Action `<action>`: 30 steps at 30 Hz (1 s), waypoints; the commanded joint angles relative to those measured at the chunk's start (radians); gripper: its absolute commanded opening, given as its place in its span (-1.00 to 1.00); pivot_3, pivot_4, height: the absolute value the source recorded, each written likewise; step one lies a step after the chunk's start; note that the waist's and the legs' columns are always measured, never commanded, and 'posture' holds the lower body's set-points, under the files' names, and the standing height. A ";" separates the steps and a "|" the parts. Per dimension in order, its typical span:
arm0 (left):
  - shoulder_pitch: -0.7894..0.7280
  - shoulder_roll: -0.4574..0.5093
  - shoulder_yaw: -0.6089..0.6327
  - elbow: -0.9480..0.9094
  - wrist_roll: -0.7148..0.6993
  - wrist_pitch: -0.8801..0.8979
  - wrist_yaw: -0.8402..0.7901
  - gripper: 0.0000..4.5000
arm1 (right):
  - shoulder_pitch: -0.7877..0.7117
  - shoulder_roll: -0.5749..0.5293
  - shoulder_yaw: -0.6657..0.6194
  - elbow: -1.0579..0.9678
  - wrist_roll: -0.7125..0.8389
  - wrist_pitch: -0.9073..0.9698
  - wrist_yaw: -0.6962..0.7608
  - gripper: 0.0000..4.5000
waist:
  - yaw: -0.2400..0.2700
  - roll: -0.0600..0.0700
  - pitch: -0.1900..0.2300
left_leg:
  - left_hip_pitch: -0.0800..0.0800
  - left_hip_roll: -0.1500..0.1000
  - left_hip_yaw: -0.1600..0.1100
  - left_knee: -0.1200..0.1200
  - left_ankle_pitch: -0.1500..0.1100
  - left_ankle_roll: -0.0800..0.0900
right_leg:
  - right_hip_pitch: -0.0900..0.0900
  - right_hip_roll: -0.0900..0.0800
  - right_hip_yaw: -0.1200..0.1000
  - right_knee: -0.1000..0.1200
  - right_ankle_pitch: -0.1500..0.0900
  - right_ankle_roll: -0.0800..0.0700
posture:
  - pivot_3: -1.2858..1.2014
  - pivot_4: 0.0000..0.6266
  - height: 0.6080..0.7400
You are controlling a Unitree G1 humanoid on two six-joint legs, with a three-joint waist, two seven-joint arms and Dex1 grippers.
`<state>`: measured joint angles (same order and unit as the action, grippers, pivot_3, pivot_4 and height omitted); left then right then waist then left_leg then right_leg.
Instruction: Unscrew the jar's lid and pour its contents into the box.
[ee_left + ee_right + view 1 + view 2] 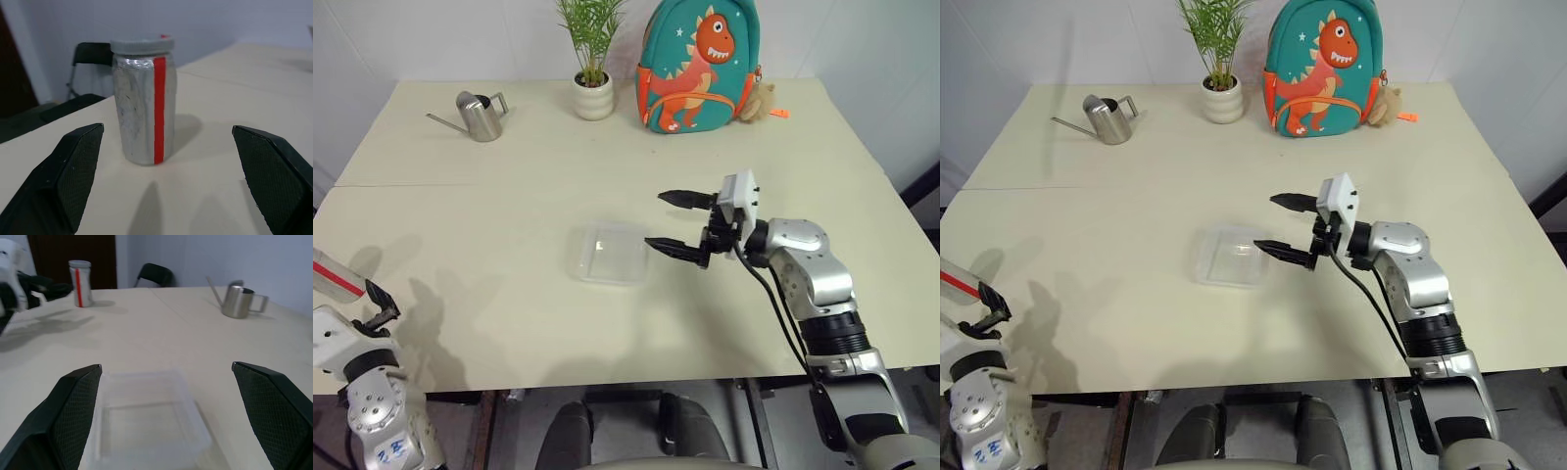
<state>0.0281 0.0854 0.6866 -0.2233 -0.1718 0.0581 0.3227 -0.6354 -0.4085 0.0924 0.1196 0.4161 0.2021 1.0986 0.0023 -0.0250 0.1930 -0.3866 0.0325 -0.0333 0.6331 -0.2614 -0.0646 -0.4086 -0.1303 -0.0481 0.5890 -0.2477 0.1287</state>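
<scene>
The small silvery-looking cylindrical jar with a red stripe [144, 105], grey screw lid [142, 45] on, stands upright near the table's left edge, straight ahead of the released left gripper [168, 181], while the released right gripper [677, 223] hovers beside the transparent plastic box [609, 255]; contents perhaps hidden.

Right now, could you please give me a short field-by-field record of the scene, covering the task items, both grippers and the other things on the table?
jar: upright near the table's left edge, silvery with a red stripe
lid: still on the jar
contents: not visible
box: clear, mid-table, looks empty
left gripper: open, facing the jar, not touching it
right gripper: open, beside the box, holding nothing
table: cream
far side: steel watering can, potted plant, dinosaur backpack
</scene>
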 commanded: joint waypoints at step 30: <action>-0.386 0.233 0.023 0.448 0.089 -0.036 0.328 1.00 | 0.043 0.044 0.002 -0.249 0.048 0.187 -0.134 1.00 | -0.002 -0.001 -0.001 | -0.001 0.000 0.000 -0.002 -0.001 -0.002 | -0.002 0.000 0.000 0.000 0.001 0.001 | 0.03 -0.52 1.00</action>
<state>-0.3432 0.2913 0.7046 0.2128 -0.1004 0.0541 0.6437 -0.5947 -0.3687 0.1112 -0.0814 0.4431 0.3947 0.9710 -0.0002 -0.0265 0.1923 -0.3872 0.0326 -0.0328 0.6313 -0.2623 -0.0664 -0.4102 -0.1300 -0.0482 0.5891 -0.2471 0.1299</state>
